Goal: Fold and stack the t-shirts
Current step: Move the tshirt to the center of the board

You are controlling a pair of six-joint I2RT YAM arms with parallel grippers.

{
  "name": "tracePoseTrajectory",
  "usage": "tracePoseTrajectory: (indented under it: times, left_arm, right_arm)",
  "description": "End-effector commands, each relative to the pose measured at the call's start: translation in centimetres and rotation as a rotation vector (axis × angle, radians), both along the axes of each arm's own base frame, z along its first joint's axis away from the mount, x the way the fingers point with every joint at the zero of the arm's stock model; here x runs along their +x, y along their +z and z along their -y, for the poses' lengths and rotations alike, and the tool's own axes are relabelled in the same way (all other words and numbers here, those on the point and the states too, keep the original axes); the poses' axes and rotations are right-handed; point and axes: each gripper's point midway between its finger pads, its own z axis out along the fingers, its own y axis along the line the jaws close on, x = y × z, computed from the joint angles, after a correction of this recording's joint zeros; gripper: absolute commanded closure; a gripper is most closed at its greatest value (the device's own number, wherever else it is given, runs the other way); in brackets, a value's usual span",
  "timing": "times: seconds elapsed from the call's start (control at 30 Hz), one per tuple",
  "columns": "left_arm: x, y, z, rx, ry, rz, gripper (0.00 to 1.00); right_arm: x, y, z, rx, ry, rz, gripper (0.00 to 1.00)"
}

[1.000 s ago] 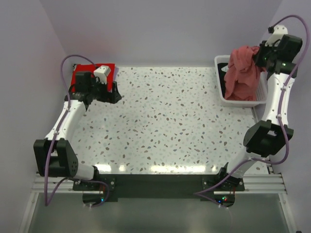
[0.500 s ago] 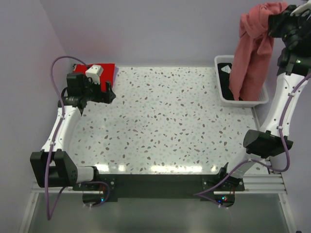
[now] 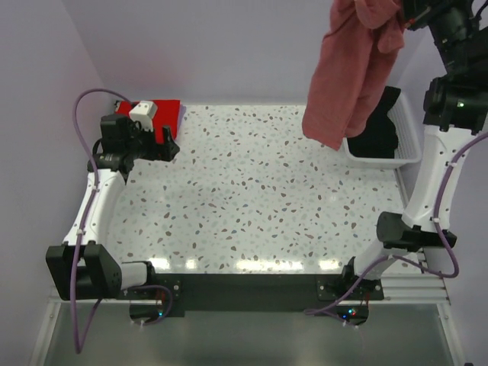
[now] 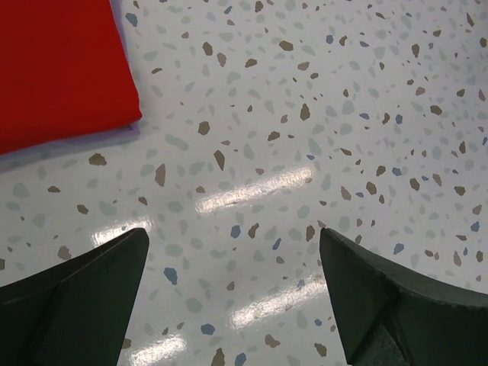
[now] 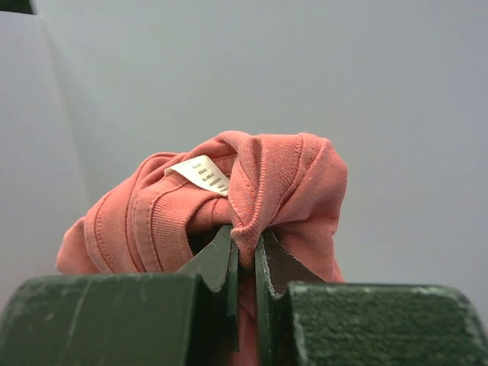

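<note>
While right hand pinches salmon shirt | label only in wrist view | left hand agape

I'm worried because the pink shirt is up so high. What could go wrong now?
1. The right gripper pinches only a small fold of the salmon-pink shirt near its label, so it might slip out.
2. The shirt hangs bunched and twisted, so it may land on the table crumpled and be hard to fold.
3. Its lower end seems to hang close to the basket, so it could snag the rim.
</note>
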Motion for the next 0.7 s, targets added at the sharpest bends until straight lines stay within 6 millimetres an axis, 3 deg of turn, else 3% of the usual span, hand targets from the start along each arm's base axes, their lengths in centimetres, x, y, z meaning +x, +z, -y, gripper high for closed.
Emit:
tracePoseTrajectory:
  times: [0.0, 0.03, 0.07, 0.13, 0.17, 0.2, 0.23, 0.27, 0.3, 0.37, 0.4, 0.43, 0.5, 0.53, 0.67]
  left_arm:
    - [0.0, 1.6, -0.4, -0.013, 0.026, 0.043, 0.0]
    - [-0.1, 1.7, -0.4, -0.014, 0.023, 0.046, 0.0]
    - [-0.1, 1.8, -0.3, -0.013, 0.019, 0.049, 0.0]
    - [-0.4, 1.9, -0.1, -0.014, 0.002, 0.048, 0.0]
    - [-0.4, 1.9, 0.0, -0.014, -0.009, 0.049, 0.0]
    - [-0.5, 1.9, 0.1, -0.012, -0.021, 0.05, 0.0]
    - [-0.8, 1.8, 0.5, -0.018, -0.047, 0.044, 0.0]
    - [-0.9, 1.8, 0.7, -0.026, -0.06, 0.038, 0.0]
    - [-0.9, 1.7, 0.9, -0.01, -0.09, 0.044, 0.0]
    - [-1.5, 1.6, 1.8, -0.01, -0.172, 0.034, 0.0]
    - [-1.6, 1.6, 1.9, 0.003, -0.197, 0.044, 0.0]
    - [-1.9, 1.7, 2.3, 0.003, -0.232, 0.047, 0.0]
    - [-2.4, 1.4, 2.7, 0.026, -0.295, 0.055, 0.0]
    - [-2.9, 1.2, 3.1, 0.032, -0.347, 0.065, 0.0]
    - [-3.7, -0.5, 5.2, 0.049, -0.472, 0.054, 0.0]
  right_arm:
    - [-5.1, 3.4, -5.3, -0.011, 0.147, 0.131, 1.0]
    - [-4.9, 2.3, -7.0, 0.003, 0.197, 0.083, 1.0]
    - [-3.1, -0.2, -7.5, 0.035, 0.225, -0.013, 1.0]
    - [-3.9, -2.8, -11.2, 0.053, 0.344, -0.114, 1.0]
    - [-2.1, -6.8, -12.3, 0.067, 0.368, -0.229, 1.0]
    - [-2.0, -8.7, -13.2, 0.067, 0.39, -0.279, 1.0]
    - [-1.7, -12.3, -14.8, 0.042, 0.421, -0.363, 1.0]
    - [-1.3, -14.5, -15.4, 0.027, 0.424, -0.42, 0.92]
    - [-1.0, -17.1, -16.0, 0.008, 0.449, -0.493, 0.54]
    - [-0.3, -23.8, -16.9, -0.089, 0.49, -0.657, 0.07]
    - [-0.6, -27.2, -16.7, -0.133, 0.489, -0.771, 0.01]
    - [0.0, -30.1, -16.4, -0.218, 0.466, -0.808, 0.01]
    - [-0.2, -33.7, -15.3, -0.334, 0.425, -0.874, 0.01]
    - [-0.6, -37.1, -14.3, -0.395, 0.398, -0.957, 0.01]
    - [-2.4, -45.0, -12.7, -0.524, 0.391, -1.134, 0.01]
